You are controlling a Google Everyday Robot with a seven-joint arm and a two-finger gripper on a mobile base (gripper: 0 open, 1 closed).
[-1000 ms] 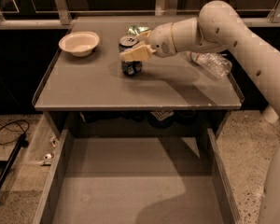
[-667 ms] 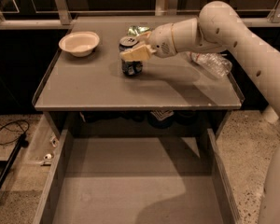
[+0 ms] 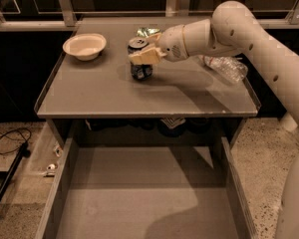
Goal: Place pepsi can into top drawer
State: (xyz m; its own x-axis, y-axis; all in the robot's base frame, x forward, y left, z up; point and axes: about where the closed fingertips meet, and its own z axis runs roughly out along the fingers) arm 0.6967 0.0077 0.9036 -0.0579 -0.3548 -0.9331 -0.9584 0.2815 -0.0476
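The pepsi can (image 3: 140, 71), dark blue with a silver top, stands upright on the grey tabletop (image 3: 104, 96), a little in front of its middle. My gripper (image 3: 140, 54) reaches in from the right and straddles the can's upper half. One tan finger (image 3: 144, 57) lies across the can's front and the other is behind it. The fingers look closed on the can, and the can's base rests on the table. The top drawer (image 3: 139, 198) is pulled fully open below the table's front edge. Its flat grey floor is bare.
A white bowl (image 3: 84, 45) sits at the table's back left. A shiny green foil bag (image 3: 147, 32) lies just behind the can. A clear plastic bottle (image 3: 226, 67) lies on its side at the right, under my arm. A black cable (image 3: 10, 138) lies on the floor at left.
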